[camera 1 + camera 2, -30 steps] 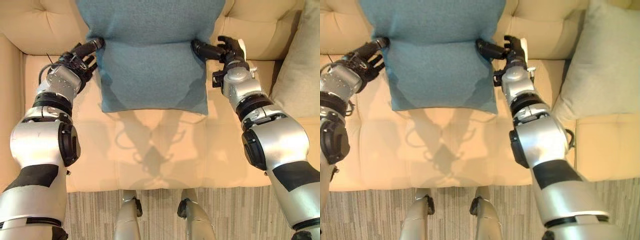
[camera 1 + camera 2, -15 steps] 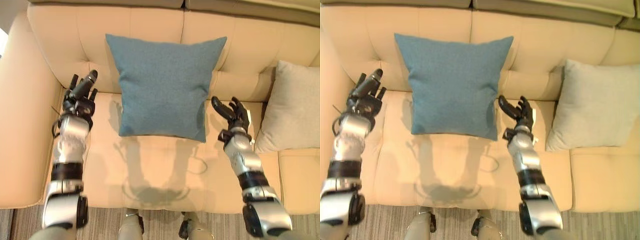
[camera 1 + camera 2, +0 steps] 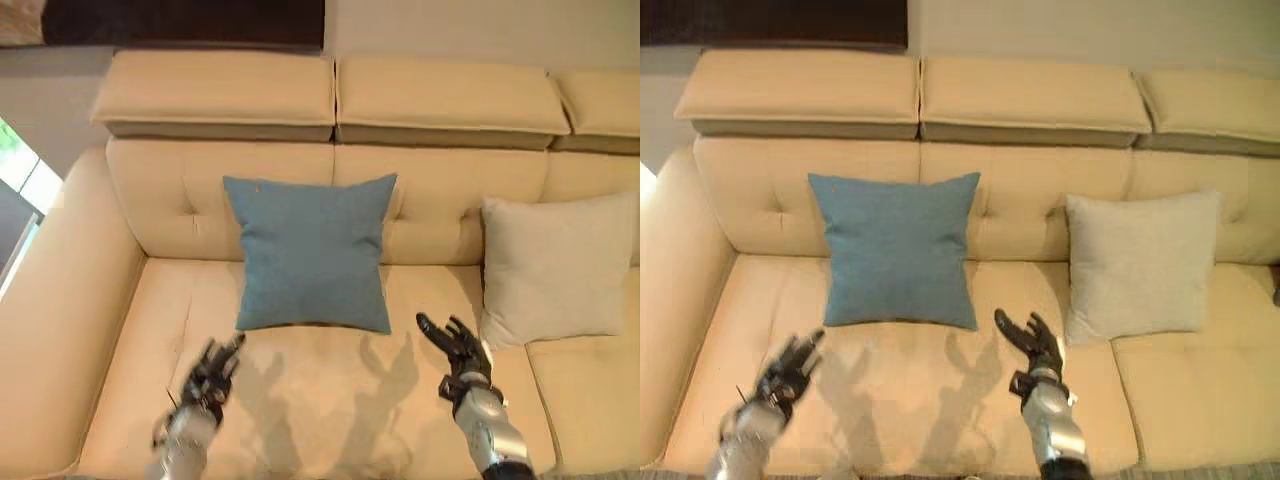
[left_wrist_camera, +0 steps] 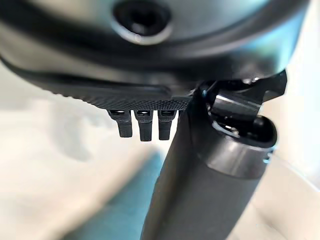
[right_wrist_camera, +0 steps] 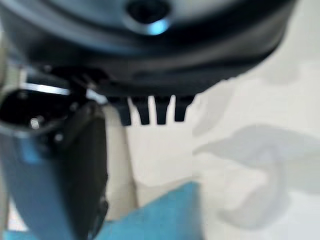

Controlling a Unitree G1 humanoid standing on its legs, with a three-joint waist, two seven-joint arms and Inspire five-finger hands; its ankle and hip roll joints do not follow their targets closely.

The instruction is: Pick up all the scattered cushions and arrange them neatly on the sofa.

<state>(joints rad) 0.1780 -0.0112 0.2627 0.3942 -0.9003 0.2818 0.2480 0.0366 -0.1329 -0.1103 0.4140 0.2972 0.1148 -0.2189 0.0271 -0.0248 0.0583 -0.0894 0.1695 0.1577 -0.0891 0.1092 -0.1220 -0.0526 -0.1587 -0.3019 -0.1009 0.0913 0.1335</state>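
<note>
Teal woven fabric marks the square blue cushion [image 3: 311, 253], which stands upright at the centre of the frame, leaning on the backrest of the cream leather sofa [image 3: 220, 100] with its lower edge on the seat. Right of it, in the middle right of the frame, a pale grey square cushion [image 3: 553, 266] leans on the same backrest, well apart from the blue one.

Both hands hang low in the frame over the seat, holding nothing. The left hand [image 3: 211, 373] sits at lower left with its fingers spread and relaxed, and the right hand [image 3: 457, 345] at lower centre-right with its fingers splayed apart.

The blue cushion lies up-frame from both hands and between them, its lower corners angled toward each hand; neither hand touches it. The right hand is near the grey cushion's lower left corner, nearer than the left is to either. Both cushions look placed, so any further cushion would have to be found off the sofa.
</note>
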